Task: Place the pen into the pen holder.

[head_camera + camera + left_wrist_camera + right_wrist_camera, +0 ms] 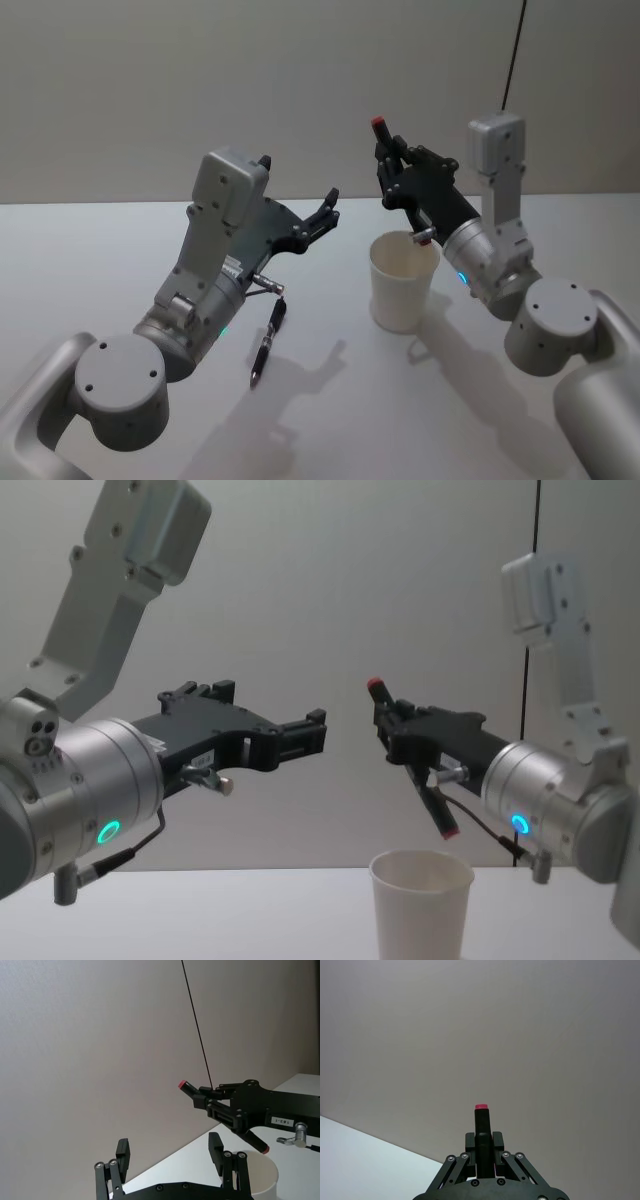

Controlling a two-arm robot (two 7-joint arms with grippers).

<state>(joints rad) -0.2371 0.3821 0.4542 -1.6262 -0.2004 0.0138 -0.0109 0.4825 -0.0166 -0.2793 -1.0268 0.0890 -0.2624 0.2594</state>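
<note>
soft, even indoor light, fairly dim, no glare. table [100, 260] in head view carries faint soft-edged shadows, 1 beside the pen holder [403, 285], 1 near the lying pen [268, 345], both falling toward the robot. wall [200, 80] evenly lit. a teal light ring [108, 831] glows on each wrist in chest view
</note>
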